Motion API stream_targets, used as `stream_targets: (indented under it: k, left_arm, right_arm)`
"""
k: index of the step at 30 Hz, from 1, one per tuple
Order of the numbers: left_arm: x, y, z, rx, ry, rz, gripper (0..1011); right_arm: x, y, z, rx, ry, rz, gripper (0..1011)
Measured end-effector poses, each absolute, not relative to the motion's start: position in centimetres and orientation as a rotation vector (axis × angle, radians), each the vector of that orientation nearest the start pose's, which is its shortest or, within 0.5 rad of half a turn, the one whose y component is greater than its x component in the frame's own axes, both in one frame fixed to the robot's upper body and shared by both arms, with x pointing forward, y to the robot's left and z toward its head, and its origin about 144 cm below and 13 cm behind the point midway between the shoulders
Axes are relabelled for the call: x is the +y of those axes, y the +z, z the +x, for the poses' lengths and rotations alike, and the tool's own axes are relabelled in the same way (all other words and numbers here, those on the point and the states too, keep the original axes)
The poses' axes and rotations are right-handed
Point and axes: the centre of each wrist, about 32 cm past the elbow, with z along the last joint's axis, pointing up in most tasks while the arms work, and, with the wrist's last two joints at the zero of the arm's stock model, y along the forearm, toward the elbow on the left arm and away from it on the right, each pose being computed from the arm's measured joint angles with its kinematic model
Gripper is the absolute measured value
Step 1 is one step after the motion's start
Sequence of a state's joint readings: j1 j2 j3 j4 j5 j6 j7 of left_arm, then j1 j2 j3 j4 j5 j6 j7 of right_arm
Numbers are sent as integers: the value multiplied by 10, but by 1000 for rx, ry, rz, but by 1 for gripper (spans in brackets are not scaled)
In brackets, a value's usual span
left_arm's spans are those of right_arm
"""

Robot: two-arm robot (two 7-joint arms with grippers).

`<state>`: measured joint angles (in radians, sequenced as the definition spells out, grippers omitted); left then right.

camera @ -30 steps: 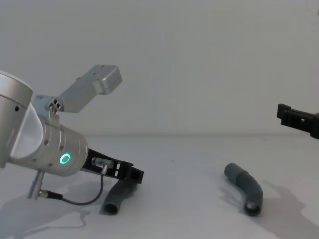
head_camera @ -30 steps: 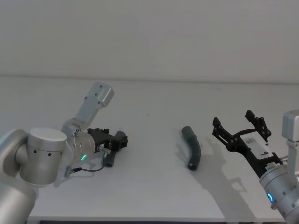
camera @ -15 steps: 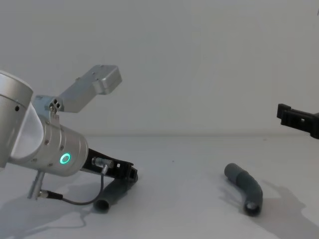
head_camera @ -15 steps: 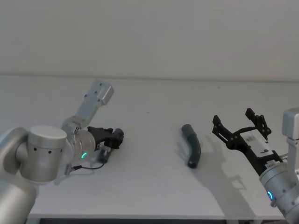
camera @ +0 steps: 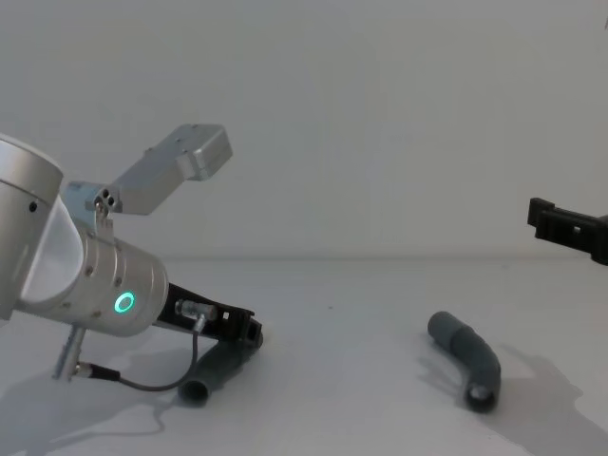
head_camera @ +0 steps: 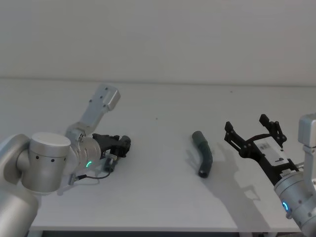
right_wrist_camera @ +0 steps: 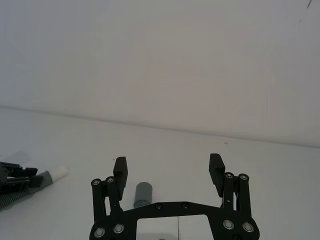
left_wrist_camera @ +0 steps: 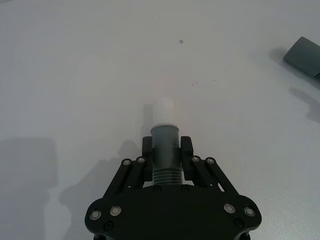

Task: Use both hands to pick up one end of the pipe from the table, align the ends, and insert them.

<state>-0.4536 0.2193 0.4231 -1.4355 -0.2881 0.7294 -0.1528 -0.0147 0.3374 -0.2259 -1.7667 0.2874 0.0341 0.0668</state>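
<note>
since a second ago the left gripper (head_camera: pixel 122 144) has closed on its hose and the hose has swung; the hose's low end, then pointing down beside the jaws, now trails back under the arm. over the last half second nothing has visibly shifted.

left fingers (left_wrist_camera: pixel 146 150) are narrow, clamped on the left hose (left_wrist_camera: pixel 165 162) at its cuff, just above the ribs. its white tip (left_wrist_camera: pixel 163 111) sticks out past the fingertips, pointing across the table (head_camera: pixel 158 197) toward the other piece. in the chest view the hose (camera: pixel 214 370) slopes down from the gripper (camera: pixel 249 328); whether its low end touches the table cannot be told.

right gripper (head_camera: pixel 247 126) hangs over the table's right side, fingers (right_wrist_camera: pixel 120 170) spread wide and holding nothing, as before. right hose (head_camera: pixel 204 154) lies flat on the table between the two grippers, nearer the right one and apart from it, unmoved.
</note>
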Motion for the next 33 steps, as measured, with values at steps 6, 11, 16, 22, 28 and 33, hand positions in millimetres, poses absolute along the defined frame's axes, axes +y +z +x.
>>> stream_targets:
  k: [6,11,16,22,28,33]
  left_arm:
    - [173,1238,555,281,1047,486,317]
    - [173,1238,555,281,1047,486,317]
    - [173,1238,555,281,1047,486,317]
    - [173,1238,555,281,1047,486,317]
    - [173,1238,555,281,1047,486,317]
    - [173,1238,555,281,1047,486,317]
  right_arm:
    - [-237,1189,444,-76,-1227,12,1001]
    - [-237,1191,445,-76,-1221,-31,1001]
    - [-236,1196,448,-65,-1217,-98,1001]
    - [-231,1202,450,-42,-1220,-174,1001]
    - [-225,1207,453,-19,-1219,-224,1001]
    - [-218,1212,456,4,-1214,-263,1001]
